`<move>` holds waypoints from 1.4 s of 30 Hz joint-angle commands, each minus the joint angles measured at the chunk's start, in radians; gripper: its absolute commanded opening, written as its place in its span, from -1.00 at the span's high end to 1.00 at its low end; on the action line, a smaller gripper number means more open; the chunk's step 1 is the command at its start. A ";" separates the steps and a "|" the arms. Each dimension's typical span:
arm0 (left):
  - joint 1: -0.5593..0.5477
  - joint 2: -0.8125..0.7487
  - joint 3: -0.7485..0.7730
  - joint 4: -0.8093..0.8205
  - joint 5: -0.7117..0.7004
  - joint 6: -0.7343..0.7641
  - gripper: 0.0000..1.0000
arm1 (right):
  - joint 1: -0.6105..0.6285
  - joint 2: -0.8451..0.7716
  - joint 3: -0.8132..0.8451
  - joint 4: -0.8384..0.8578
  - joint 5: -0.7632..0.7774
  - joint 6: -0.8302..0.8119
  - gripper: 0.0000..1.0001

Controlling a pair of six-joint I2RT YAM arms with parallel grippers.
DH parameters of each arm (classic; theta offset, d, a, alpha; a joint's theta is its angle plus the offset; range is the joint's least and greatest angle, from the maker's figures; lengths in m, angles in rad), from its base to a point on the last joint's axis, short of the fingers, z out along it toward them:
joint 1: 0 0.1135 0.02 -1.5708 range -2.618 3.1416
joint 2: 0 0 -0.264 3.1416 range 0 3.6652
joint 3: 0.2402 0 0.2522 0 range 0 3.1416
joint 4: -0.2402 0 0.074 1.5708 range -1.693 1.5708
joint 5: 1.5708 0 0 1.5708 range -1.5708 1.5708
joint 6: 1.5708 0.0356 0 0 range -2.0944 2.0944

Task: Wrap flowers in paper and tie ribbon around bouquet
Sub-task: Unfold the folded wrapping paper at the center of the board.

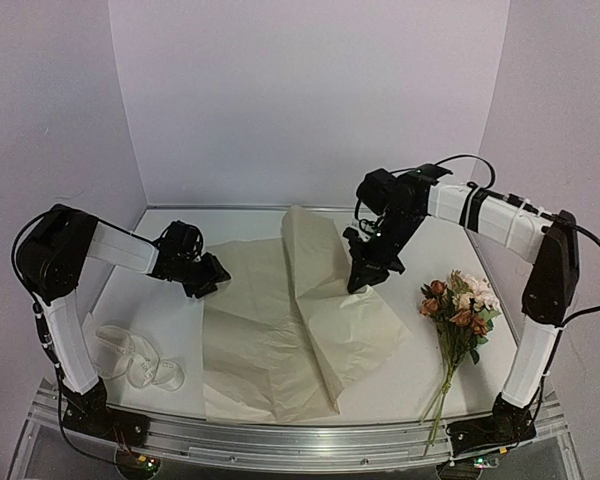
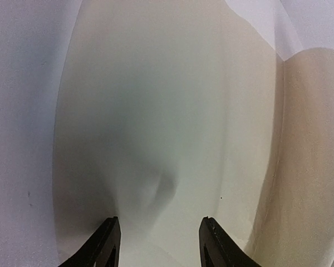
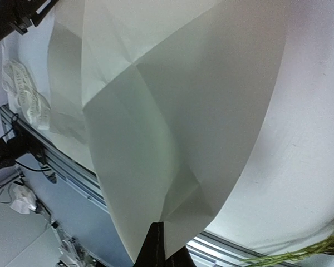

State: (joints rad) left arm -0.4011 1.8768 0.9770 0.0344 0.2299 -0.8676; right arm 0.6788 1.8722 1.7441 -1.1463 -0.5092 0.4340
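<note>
The paper (image 1: 280, 330), a large peach-tan sheet, lies rumpled across the middle of the table with one fold rising at the back. My right gripper (image 1: 365, 278) is shut on its right edge and holds that edge lifted; in the right wrist view the paper (image 3: 172, 111) fans out from the shut fingertips (image 3: 166, 240). At the sheet's left edge my left gripper (image 1: 208, 278) stands open, and its fingers (image 2: 108, 239) frame the paper (image 2: 172, 111) without touching it. The flowers (image 1: 460, 305) lie to the right, stems toward the front edge. The ribbon (image 1: 135, 362) lies coiled at the front left.
A metal rail (image 1: 300, 440) runs along the table's front edge. Lilac walls (image 1: 310, 100) close in the back and both sides. In the right wrist view the ribbon (image 3: 22, 94) shows at upper left and green stems (image 3: 300, 255) at lower right.
</note>
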 commanded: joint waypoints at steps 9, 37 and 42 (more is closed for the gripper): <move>0.084 0.041 0.063 -0.170 -0.126 0.028 -0.02 | -0.051 -0.069 -0.111 -0.177 0.509 -0.165 1.00; 0.167 -0.088 0.122 -0.294 0.035 0.068 -0.64 | -0.110 0.069 -0.232 0.007 0.847 0.349 1.00; 0.081 -0.153 -0.018 -0.214 0.122 0.051 -0.68 | -0.110 0.063 -0.274 0.057 0.790 0.370 1.00</move>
State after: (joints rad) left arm -0.2470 1.7722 1.0223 -0.2727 0.2686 -0.7857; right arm 0.5618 1.9488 1.4999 -1.1264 0.2784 0.7426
